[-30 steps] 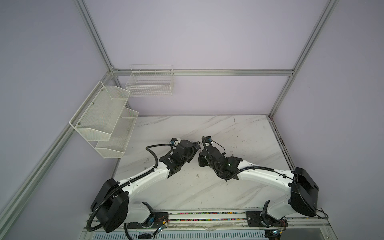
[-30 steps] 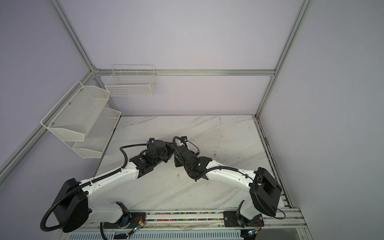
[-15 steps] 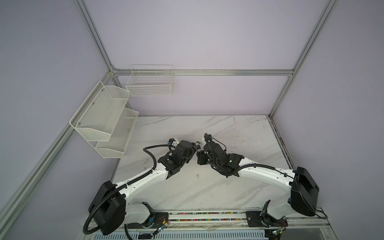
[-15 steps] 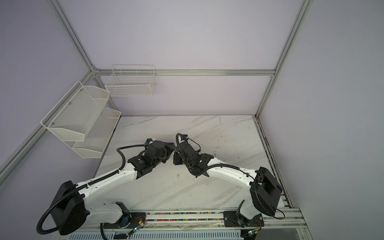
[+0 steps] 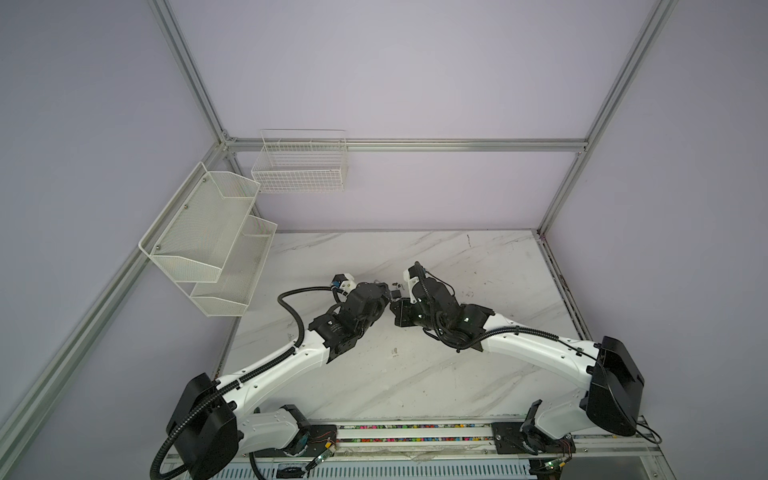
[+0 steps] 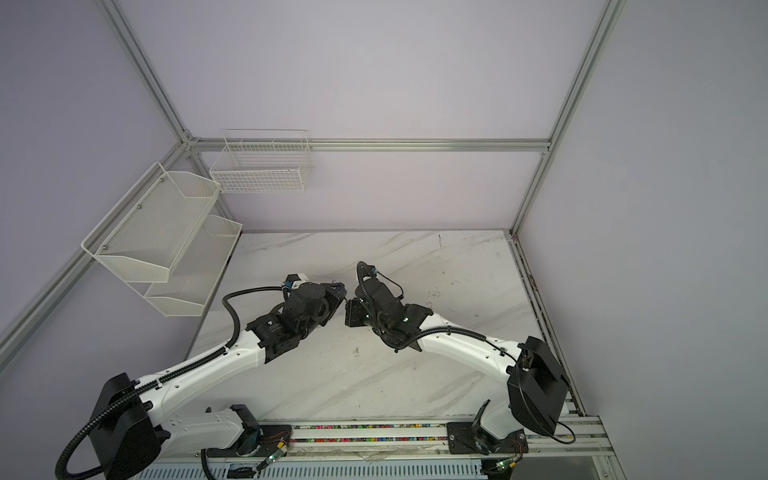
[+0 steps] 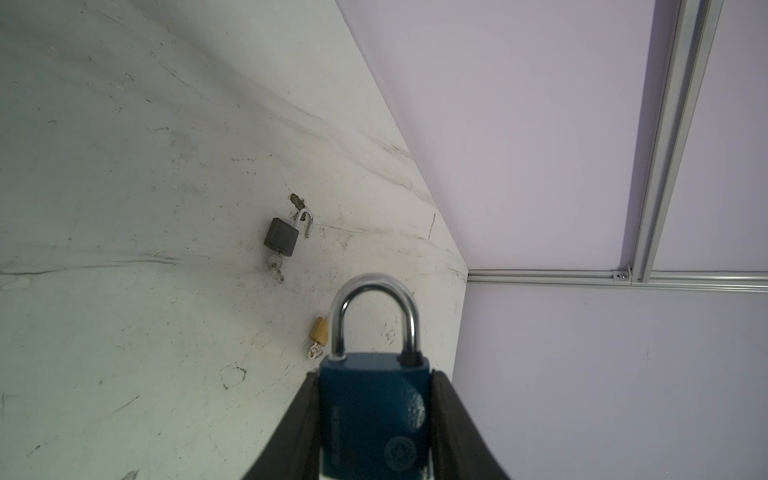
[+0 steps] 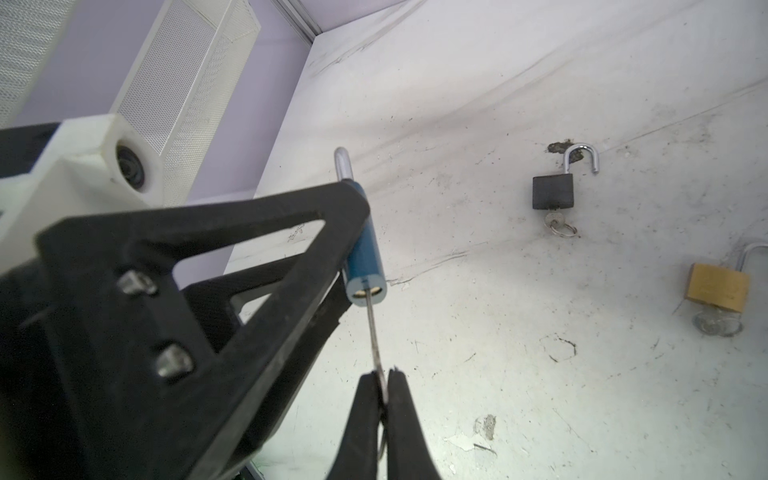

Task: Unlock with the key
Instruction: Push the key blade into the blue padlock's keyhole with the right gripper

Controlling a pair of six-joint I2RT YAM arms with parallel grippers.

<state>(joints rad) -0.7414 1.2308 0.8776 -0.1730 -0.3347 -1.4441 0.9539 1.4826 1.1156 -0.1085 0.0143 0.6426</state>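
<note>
My left gripper (image 7: pixel 374 376) is shut on the body of a blue padlock (image 7: pixel 374 415), held off the table. Both legs of its silver shackle (image 7: pixel 374 291) sit in the body. In the right wrist view the blue padlock (image 8: pixel 365 257) shows its underside. A thin silver key (image 8: pixel 374 332) runs from that underside's keyhole back to my right gripper (image 8: pixel 384 374), which is shut on the key's head. In both top views the left gripper (image 5: pixel 383 291) (image 6: pixel 337 291) and the right gripper (image 5: pixel 397 305) (image 6: pixel 350 305) meet over mid-table.
A black padlock (image 7: pixel 281 237) (image 8: pixel 552 195) lies on the marble table (image 5: pixel 415 374), shackle open and a key in it. A brass padlock (image 7: pixel 320 330) (image 8: pixel 717 286) lies nearby, also open with a key. White mesh shelves (image 5: pixel 208 237) and a wire basket (image 5: pixel 299 166) hang on the walls.
The right wrist has shifted a little toward the back of the table, and the right gripper has drawn closer to the left one. Neither grip has changed.
</note>
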